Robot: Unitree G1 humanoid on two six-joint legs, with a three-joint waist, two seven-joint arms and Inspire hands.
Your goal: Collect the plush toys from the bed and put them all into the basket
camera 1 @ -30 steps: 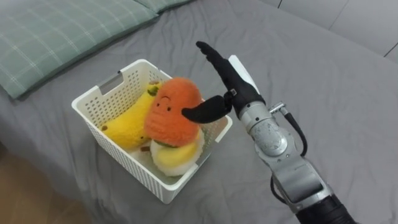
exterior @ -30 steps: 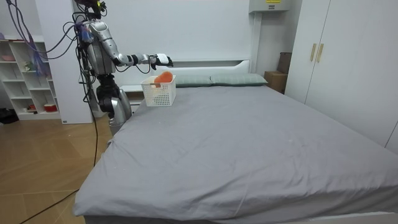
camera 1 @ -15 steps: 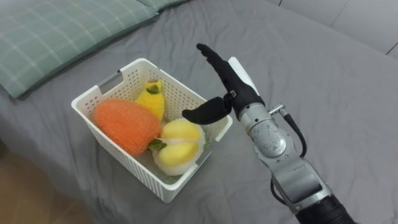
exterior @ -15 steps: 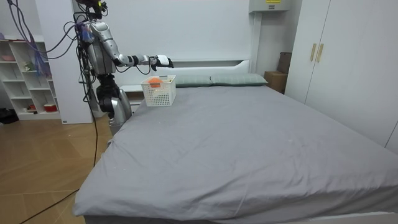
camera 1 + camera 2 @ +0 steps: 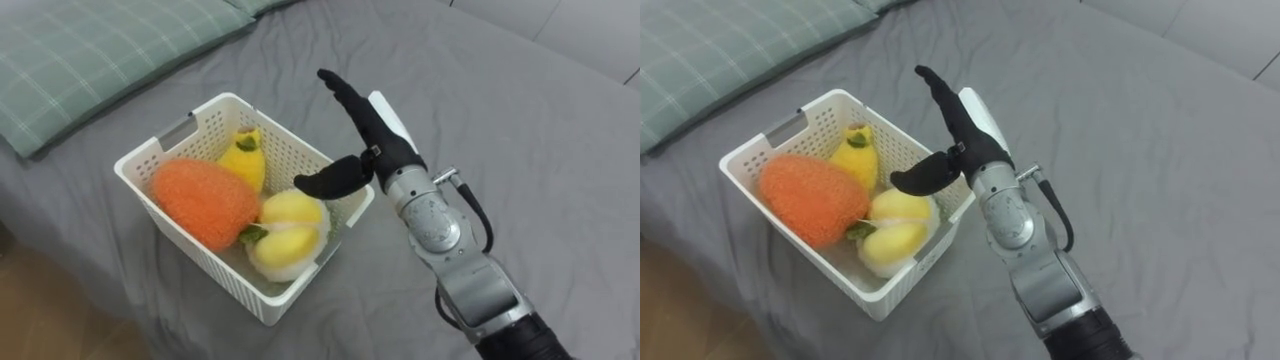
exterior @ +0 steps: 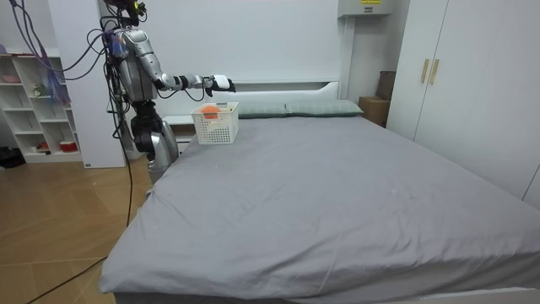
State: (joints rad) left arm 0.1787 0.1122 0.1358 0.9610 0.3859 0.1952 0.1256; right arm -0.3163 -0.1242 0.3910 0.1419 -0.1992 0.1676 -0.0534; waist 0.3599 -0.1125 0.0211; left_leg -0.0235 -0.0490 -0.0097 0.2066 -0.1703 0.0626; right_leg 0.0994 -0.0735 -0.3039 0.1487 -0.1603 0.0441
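Observation:
A white slatted basket (image 5: 156,151) (image 5: 752,142) (image 6: 216,125) stands on the grey bed near its edge. Inside lie an orange plush toy (image 5: 202,201) (image 5: 810,198), a yellow banana-like plush (image 5: 244,156) (image 5: 855,150) and a pale yellow round plush (image 5: 285,232) (image 5: 892,232). My right hand (image 5: 367,133) (image 5: 962,126) (image 6: 218,82) hovers open above the basket's right rim, fingers straight, thumb stretched over the basket, holding nothing.
A green checked pillow (image 5: 90,55) lies at the head of the bed, left of the basket. Grey sheet (image 5: 520,130) stretches to the right. The room view has the robot standing at the bed's corner beside a white shelf (image 6: 34,101); wardrobes (image 6: 472,76) line that view's right.
One second ago the orange plush stood upright under my right hand's thumb; it has since dropped and lies on its side in the basket. The hand has stayed in place, open.

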